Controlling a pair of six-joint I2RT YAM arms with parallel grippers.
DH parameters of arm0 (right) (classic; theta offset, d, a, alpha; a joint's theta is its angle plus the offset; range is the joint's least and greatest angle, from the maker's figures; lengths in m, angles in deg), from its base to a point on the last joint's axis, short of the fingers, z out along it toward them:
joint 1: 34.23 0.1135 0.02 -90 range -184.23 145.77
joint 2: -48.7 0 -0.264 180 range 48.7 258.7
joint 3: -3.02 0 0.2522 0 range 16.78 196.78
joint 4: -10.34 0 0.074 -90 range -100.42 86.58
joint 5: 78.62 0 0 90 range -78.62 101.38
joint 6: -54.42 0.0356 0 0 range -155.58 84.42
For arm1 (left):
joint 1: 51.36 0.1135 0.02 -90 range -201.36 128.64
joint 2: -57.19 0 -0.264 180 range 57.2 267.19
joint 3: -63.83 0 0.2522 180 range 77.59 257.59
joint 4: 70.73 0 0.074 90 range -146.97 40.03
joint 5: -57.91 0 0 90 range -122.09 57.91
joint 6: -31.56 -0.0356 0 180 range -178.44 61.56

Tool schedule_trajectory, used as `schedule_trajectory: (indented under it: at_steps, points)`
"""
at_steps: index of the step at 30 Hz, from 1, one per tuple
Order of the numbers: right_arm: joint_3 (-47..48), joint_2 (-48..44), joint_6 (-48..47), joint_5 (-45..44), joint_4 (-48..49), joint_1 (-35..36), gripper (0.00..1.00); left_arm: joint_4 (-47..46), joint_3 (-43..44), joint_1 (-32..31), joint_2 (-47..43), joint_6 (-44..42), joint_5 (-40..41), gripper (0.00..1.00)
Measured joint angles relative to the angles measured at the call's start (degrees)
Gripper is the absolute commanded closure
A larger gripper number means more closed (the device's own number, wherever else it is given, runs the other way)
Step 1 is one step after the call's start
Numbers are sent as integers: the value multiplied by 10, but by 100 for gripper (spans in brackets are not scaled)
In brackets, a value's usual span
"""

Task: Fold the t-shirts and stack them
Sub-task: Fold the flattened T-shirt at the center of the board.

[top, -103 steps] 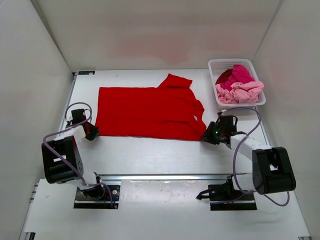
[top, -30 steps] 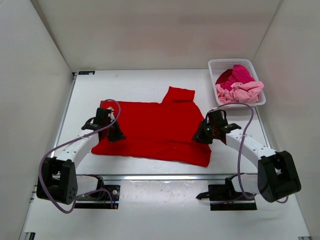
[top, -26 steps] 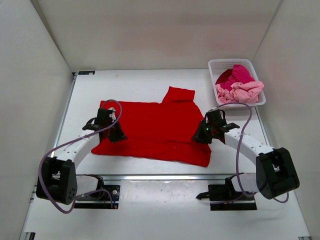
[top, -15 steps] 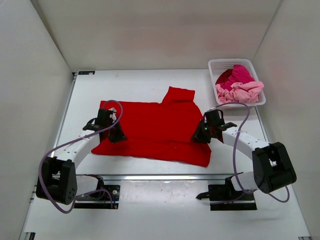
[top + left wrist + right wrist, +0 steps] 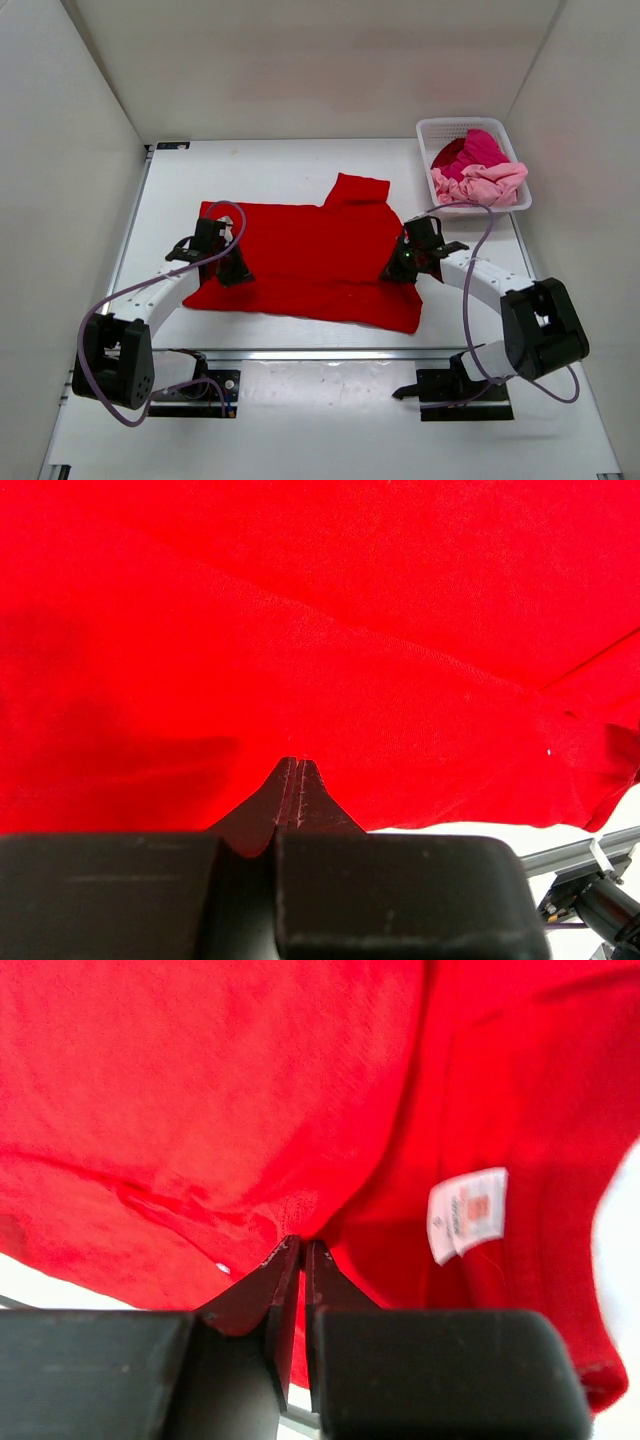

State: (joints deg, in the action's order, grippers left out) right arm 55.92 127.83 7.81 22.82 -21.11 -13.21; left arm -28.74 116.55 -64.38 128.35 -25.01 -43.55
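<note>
The bright red t-shirt (image 5: pixel 310 250) lies flat on the table, one sleeve (image 5: pixel 358 188) pointing to the far side. My left gripper (image 5: pixel 238 270) is shut and empty just above the shirt's left part; in the left wrist view (image 5: pixel 296 762) the jaws meet over red cloth (image 5: pixel 330 630). My right gripper (image 5: pixel 392 272) is shut on the cloth at the shirt's right part, near the neck. In the right wrist view (image 5: pixel 302 1243) red cloth sits between the jaws, with the white neck label (image 5: pixel 466 1212) just to the right.
A white lattice basket (image 5: pixel 430 128) stands at the far right and holds a magenta shirt (image 5: pixel 478 148) and a pale pink shirt (image 5: pixel 480 185). White walls enclose the table on three sides. A metal rail (image 5: pixel 330 354) runs along the near edge.
Since 3.4 s ago both grippers moved from beside the shirt's near corners inward over it, and the shirt lies nearer. In the last second the right gripper crept slightly up-left; the left held still.
</note>
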Motion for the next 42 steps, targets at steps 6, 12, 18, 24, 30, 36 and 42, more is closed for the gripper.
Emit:
schedule_trajectory:
  at_steps: [6, 12, 18, 24, 30, 36, 42]
  points:
    - [70, 46, -7, 0, 2, -5, 100, 0, 0, 2, 2, 0, 0, 100]
    - [119, 84, -14, 0, 6, -9, 100, 1, 0, 2, 8, -4, 0, 100]
    - [168, 133, -19, -2, 7, -8, 100, 3, 0, 2, 8, -5, 0, 100]
    - [205, 160, -29, -5, 10, -7, 100, 10, 2, 2, 8, -7, 2, 100]
    - [249, 190, -44, -11, 6, 5, 100, 14, 3, 3, 8, -7, 5, 100]
    - [294, 229, -66, -13, -5, 19, 100, 15, 5, 5, 8, -6, 7, 100]
    - [308, 252, -77, -16, -15, 23, 100, 19, 15, 7, 10, -6, 12, 100]
